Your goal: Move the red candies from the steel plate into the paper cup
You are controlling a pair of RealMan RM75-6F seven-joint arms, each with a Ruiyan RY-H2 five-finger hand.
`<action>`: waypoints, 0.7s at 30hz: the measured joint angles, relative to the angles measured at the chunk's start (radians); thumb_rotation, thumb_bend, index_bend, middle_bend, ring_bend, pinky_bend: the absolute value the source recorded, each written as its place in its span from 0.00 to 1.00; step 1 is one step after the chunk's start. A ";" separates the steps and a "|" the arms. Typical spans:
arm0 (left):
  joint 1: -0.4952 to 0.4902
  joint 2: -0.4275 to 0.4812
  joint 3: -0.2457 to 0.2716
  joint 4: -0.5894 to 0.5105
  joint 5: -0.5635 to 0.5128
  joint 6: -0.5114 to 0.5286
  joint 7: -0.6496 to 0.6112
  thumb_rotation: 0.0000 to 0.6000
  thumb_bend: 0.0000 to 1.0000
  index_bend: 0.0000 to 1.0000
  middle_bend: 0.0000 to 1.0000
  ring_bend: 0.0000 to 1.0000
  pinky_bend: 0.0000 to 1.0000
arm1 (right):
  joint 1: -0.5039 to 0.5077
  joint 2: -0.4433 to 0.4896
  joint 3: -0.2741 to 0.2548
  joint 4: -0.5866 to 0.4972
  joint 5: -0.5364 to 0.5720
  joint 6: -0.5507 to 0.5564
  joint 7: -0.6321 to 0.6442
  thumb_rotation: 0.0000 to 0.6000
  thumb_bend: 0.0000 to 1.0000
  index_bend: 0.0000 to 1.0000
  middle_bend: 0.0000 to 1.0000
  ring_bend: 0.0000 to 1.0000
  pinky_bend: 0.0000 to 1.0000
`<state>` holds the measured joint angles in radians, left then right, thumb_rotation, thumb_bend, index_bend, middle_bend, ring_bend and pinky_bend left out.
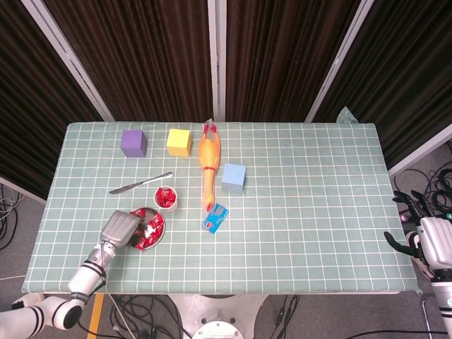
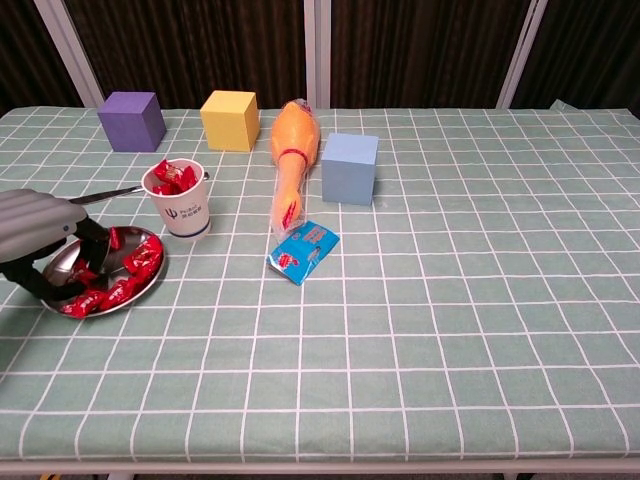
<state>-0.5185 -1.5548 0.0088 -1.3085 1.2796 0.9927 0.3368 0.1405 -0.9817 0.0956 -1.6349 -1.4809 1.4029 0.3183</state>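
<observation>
My left hand (image 2: 40,245) is down in the steel plate (image 2: 150,281), fingers curled among the red candies (image 2: 135,262); whether it holds 1, I cannot tell. I should pinch firmly before lifting to the paper cup (image 2: 181,213).

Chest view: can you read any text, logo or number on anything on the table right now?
paper cup: dark blue logo with small print beside it, too small to read.
blue packet: red and white printing, too blurred to read.
Nothing else shows any readable text.

plate-to-cup path: short, nothing between | steel plate (image 2: 150,277) | paper cup (image 2: 180,210) | butter knife (image 1: 140,183) behind both
</observation>
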 measured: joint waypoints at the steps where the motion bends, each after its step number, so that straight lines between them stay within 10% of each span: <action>1: 0.001 0.001 -0.001 0.000 0.003 0.001 -0.006 1.00 0.45 0.67 0.71 0.90 1.00 | 0.000 0.000 0.000 0.000 0.000 0.001 0.000 1.00 0.20 0.12 0.24 0.07 0.43; 21: -0.136 0.100 -0.186 -0.154 0.017 0.005 -0.067 1.00 0.44 0.66 0.69 0.90 1.00 | -0.005 -0.003 -0.001 0.012 0.005 0.002 0.012 1.00 0.20 0.12 0.24 0.07 0.43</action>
<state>-0.6541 -1.4552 -0.1774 -1.4627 1.2971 0.9975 0.2702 0.1358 -0.9845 0.0942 -1.6230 -1.4757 1.4054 0.3306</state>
